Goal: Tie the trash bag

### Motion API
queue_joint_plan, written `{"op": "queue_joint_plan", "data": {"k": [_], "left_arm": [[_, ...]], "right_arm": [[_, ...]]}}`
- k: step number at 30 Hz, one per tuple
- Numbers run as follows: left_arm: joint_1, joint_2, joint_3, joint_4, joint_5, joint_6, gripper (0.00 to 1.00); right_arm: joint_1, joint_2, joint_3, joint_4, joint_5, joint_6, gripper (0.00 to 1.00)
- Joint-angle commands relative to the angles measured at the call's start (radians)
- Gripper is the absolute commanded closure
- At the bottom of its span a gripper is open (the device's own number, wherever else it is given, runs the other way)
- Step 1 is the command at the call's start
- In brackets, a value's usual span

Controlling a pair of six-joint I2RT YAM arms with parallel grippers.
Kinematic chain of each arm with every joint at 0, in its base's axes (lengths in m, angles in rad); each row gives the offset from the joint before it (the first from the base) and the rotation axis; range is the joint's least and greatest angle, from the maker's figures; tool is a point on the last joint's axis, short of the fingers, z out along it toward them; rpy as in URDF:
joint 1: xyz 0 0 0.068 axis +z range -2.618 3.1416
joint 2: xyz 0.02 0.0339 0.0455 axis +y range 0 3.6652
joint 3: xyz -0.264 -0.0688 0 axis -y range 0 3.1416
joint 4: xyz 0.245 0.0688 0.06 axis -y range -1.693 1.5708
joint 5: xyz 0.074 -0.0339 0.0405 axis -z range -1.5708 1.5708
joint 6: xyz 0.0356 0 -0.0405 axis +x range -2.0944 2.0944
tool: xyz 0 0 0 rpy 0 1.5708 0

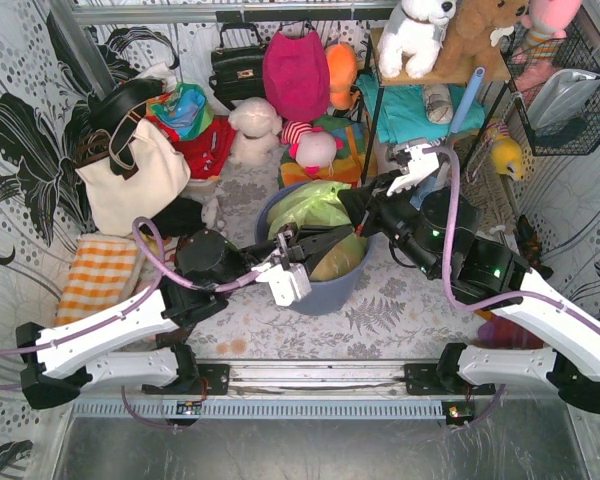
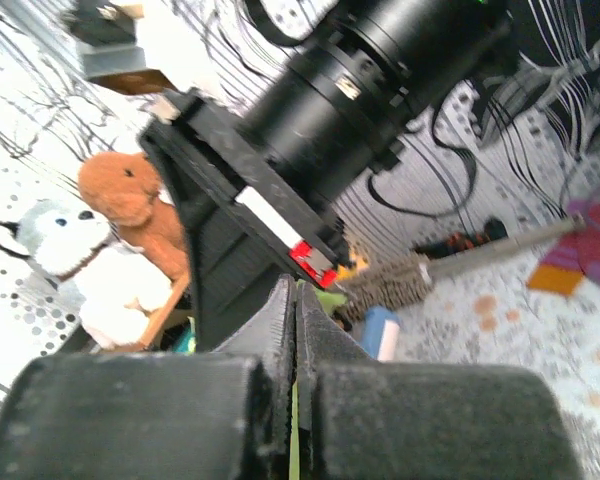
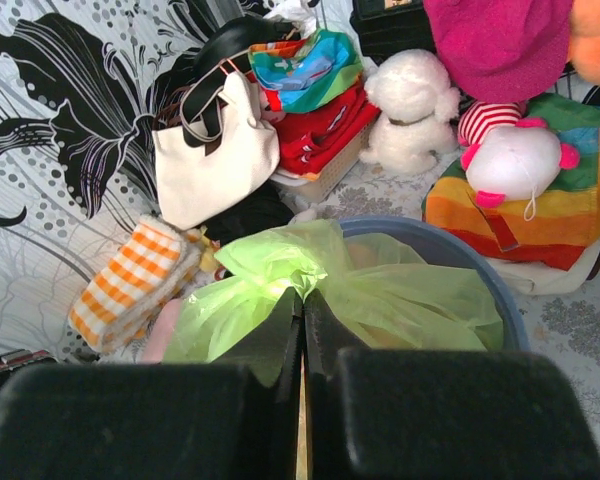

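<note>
Top external view shows us the trash bag (image 1: pixel 315 205) sitting inside the blue-grey bin (image 1: pixel 330 295) on the worktop (image 1: pixel 400 310). We see the right jaws closed on a fold of its green plastic, and the left jaws also pressed together, with a thin green strip caught between them.

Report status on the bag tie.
Left gripper shut on a sliver of trash bag. Right gripper shut on its gathered top. Bag sits in the blue-grey bin, no knot visible. Right arm close ahead of left gripper.
</note>
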Motion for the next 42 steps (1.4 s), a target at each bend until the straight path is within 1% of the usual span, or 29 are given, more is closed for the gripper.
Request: {"op": "queue_joint_plan", "data": {"k": [1,3,6,10,16,20,23,28,36,42], "left_arm": [[0.007,0.033,-0.037,0.381,-0.058,-0.089,1.0],[0.019,0.049,-0.042,0.451,-0.077,-0.108,1.0],[0.034,0.069,-0.034,0.517,-0.111,-0.128,1.0],[0.052,0.066,-0.05,0.585,-0.16,-0.146,1.0],[0.073,0.054,-0.064,0.626,-0.216,-0.151,1.0],[0.083,0.06,-0.064,0.622,-0.256,-0.145,1.0],[0.09,0.06,-0.068,0.616,-0.259,-0.15,1.0],[0.095,0.065,-0.064,0.605,-0.256,-0.16,1.0],[0.095,0.054,-0.057,0.543,-0.235,-0.175,1.0],[0.095,0.038,-0.065,0.513,-0.25,-0.17,1.0]], "right_arm": [[0.0,-0.036,-0.008,0.022,0.048,-0.033,1.0],[-0.001,-0.043,-0.01,0.018,0.049,-0.038,1.0],[-0.001,-0.055,-0.021,0.02,0.044,-0.037,1.0],[0.0,-0.091,-0.07,0.069,0.025,-0.043,1.0],[0.0,-0.122,-0.131,0.128,-0.048,-0.038,1.0],[-0.001,-0.136,-0.185,0.161,-0.154,-0.032,1.0],[-0.001,-0.138,-0.207,0.191,-0.259,-0.029,1.0],[0.0,-0.1,-0.223,0.236,-0.372,-0.026,1.0],[-0.001,-0.057,-0.29,0.405,-0.375,-0.008,1.0],[0.0,-0.023,-0.312,0.49,-0.382,0.018,1.0]]}}
